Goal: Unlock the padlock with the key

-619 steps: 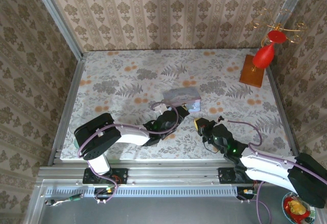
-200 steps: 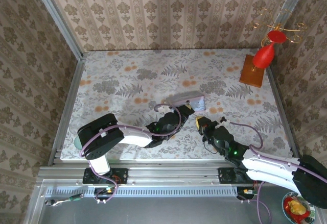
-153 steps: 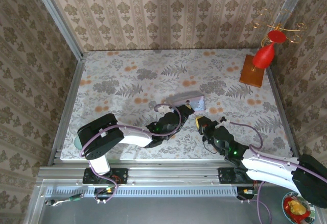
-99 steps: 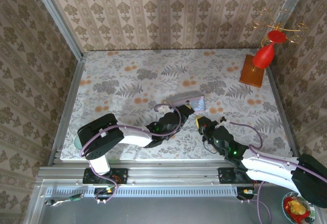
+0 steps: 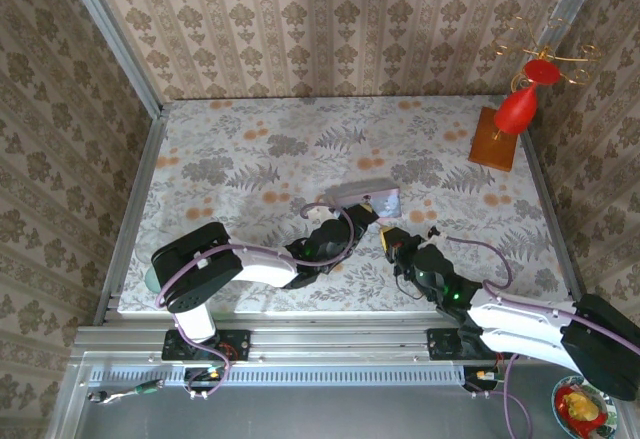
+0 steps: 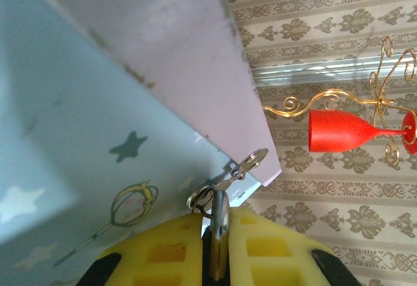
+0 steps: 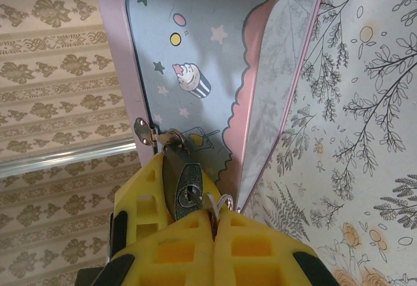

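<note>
The pale blue tin [image 5: 372,199] stands tilted near the table's middle, its starry lid [image 7: 195,51] facing my right wrist. The small padlock [image 7: 187,185] hangs from the tin's hasp [image 7: 141,130], keyhole face toward me. My left gripper [image 6: 218,215] is shut on the padlock [image 6: 219,234], seen edge-on between its yellow pads [image 6: 163,250]. In the top view the left gripper [image 5: 364,221] sits against the tin's near side. My right gripper [image 7: 214,215] is shut on the key [image 7: 216,202], which is still outside the keyhole. The right gripper [image 5: 394,241] is just right of the left one.
A red goblet ornament with gold wire [image 5: 520,109] stands on a wooden block [image 5: 495,144] at the back right, also seen in the left wrist view as a red goblet [image 6: 345,129]. A small dark cable fitting sits on the right arm. Patterned walls enclose the table.
Since three seconds ago the left gripper has tipped the tin up and shifted it right. Over the last second the right gripper has crept slightly up-left toward the padlock.
</note>
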Robot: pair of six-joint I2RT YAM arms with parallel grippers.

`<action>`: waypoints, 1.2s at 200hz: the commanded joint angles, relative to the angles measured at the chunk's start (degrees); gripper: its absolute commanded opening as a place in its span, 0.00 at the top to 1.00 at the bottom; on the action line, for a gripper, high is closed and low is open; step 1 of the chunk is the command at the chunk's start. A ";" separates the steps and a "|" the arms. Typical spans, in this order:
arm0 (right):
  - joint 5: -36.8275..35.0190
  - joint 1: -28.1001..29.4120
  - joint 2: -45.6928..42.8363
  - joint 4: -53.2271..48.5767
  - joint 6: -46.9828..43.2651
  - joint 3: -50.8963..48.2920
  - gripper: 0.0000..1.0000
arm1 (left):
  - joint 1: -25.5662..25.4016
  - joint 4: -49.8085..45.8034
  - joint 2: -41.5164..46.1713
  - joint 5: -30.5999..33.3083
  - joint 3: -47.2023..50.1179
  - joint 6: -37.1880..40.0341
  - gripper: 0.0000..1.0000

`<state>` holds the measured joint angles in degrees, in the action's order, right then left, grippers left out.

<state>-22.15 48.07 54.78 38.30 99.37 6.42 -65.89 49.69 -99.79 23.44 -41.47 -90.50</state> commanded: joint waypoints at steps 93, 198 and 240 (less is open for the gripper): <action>7.67 -1.82 3.91 3.97 -3.78 3.67 1.00 | -0.82 3.81 0.83 -7.00 -1.37 -1.97 1.00; 10.81 -3.09 4.71 4.23 -5.08 4.66 1.00 | -0.93 3.40 0.08 -8.53 -1.95 -2.31 1.00; 11.10 -3.76 5.40 4.61 -5.26 4.53 1.00 | -1.30 1.92 -0.06 -9.17 -2.08 -2.80 1.00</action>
<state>-14.41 44.80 59.05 40.60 95.81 8.43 -64.40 49.28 -99.79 23.22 -41.45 -91.64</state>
